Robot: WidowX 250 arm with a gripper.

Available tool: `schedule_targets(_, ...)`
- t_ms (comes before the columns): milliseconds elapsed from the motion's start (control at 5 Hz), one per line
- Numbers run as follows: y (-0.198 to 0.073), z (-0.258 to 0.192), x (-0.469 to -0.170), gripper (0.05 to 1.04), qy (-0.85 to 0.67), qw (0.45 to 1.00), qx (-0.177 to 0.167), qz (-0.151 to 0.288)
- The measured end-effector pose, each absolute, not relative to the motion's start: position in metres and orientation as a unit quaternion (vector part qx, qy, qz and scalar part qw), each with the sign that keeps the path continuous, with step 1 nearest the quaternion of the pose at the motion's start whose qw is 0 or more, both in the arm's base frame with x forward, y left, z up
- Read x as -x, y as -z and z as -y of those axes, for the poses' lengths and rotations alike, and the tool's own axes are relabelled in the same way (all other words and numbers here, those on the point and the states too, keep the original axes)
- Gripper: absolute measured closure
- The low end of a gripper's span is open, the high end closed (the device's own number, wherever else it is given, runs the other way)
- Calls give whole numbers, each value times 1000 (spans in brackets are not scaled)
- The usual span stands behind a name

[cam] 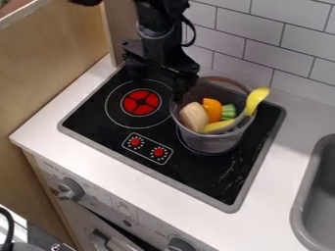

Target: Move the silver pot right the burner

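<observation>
Jaws of the black two-finger gripper appear spread, with the nearer finger beside the rim of the silver wire-mesh pot, which stands just beside and below them over the black hob's right-hand burner ring, holding toy food and a yellow-ended utensil. Placement looks essentially complete, so the step in hand is probably to clear the rim: raise the jaws straight up, without sideways drag. Likely faults: a snagged mesh edge tips the pot, or a late swing knocks the utensil beyond the jaws.
</observation>
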State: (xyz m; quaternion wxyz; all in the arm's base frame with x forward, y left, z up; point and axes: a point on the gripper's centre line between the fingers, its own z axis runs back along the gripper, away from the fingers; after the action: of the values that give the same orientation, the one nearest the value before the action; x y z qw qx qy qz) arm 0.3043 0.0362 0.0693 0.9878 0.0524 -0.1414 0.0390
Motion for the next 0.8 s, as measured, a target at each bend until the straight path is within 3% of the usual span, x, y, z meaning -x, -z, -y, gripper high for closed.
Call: schedule_targets(800, -44, -12, -310, 85, -91, 976, -51, 190)
